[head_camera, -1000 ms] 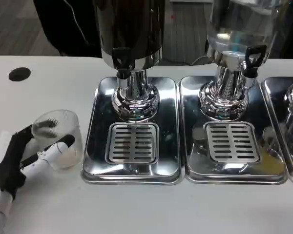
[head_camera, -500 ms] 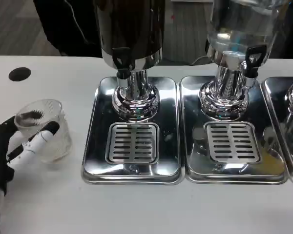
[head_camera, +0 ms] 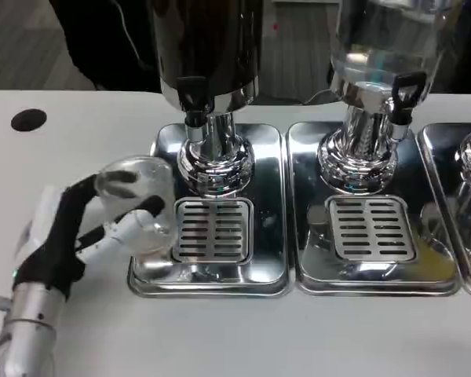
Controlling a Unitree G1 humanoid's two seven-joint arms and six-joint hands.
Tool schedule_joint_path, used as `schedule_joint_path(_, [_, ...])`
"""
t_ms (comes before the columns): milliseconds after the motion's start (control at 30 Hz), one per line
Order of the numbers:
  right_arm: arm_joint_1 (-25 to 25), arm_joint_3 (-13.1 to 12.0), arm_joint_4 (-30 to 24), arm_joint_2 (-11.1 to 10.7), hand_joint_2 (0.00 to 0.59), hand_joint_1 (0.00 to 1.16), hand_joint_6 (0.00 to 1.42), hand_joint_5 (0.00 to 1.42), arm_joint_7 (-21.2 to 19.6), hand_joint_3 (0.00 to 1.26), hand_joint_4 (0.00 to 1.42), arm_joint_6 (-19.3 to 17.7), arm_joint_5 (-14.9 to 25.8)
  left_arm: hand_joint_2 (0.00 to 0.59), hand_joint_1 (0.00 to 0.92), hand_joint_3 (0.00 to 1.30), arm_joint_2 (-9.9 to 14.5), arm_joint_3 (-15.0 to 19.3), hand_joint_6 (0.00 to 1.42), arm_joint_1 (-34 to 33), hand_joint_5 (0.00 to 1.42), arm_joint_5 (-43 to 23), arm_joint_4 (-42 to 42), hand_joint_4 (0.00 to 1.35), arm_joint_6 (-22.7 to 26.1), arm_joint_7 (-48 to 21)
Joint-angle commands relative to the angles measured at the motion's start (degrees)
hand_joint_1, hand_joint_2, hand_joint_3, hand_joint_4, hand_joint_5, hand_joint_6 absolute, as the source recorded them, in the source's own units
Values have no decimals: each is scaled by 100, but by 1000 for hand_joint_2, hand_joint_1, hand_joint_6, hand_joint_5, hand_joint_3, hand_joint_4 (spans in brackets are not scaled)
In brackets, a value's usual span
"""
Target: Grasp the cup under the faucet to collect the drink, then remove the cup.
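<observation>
You had two drip trays side by side on the table (head_camera: 220, 338). The left tray (head_camera: 212, 271) carried the left dispenser (head_camera: 208, 55) at its back, faucet (head_camera: 192, 98) facing you, with a grate (head_camera: 212, 229) in front of the dispenser's base. The right tray (head_camera: 373, 271) sat just beside it, carrying the right dispenser (head_camera: 381, 55) behind its own grate (head_camera: 374, 228). A third tray (head_camera: 463, 212) showed at the right edge. Your left hand (head_camera: 78, 236) held the cup (head_camera: 137, 200) at the left tray's left rim, left of the grate and forward-left of the faucet. A round hole (head_camera: 27, 119) lay far back left on the table.
</observation>
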Motion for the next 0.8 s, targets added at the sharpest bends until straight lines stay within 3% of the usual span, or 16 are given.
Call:
schedule_joint_path(33, [5, -47, 31, 17, 517, 751, 238, 313, 40, 409, 394, -106, 64, 200, 275, 473, -23, 7, 157, -86, 281, 13, -261, 505, 130, 107])
schedule_joint_path(800, [10, -89, -21, 115, 518, 759, 238, 313, 113, 409, 394, -234, 111, 201, 277, 500, -179, -133, 152, 149, 282, -203, -1002, 505, 435, -352])
